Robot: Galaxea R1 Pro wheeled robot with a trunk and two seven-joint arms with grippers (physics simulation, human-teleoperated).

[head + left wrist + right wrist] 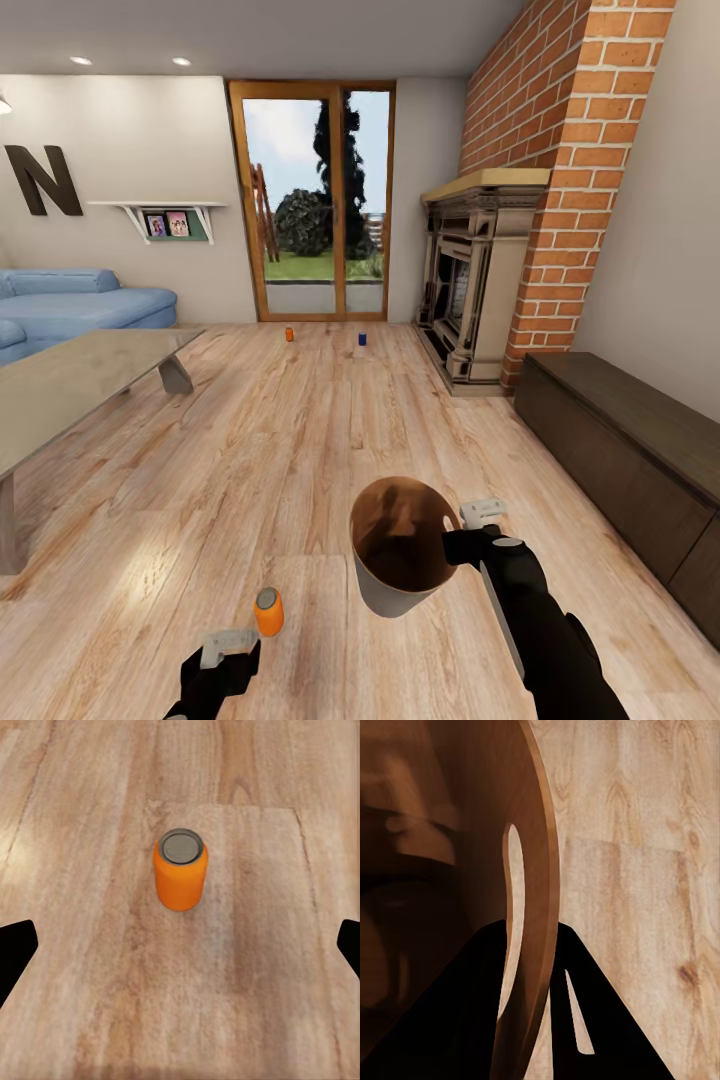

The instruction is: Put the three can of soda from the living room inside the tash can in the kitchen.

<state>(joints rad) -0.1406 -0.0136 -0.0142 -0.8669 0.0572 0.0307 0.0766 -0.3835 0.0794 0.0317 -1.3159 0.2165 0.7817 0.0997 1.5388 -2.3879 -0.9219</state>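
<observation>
Wood floor point(300, 450), upright orange can point(180, 870)

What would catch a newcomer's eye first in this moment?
The trash can, brown inside, held at its rim by the right gripper low in the head view. Next, the orange soda can upright on the wood floor just ahead of the open left gripper. Farther off, another orange can and a blue can stand before the glass doors.
</observation>
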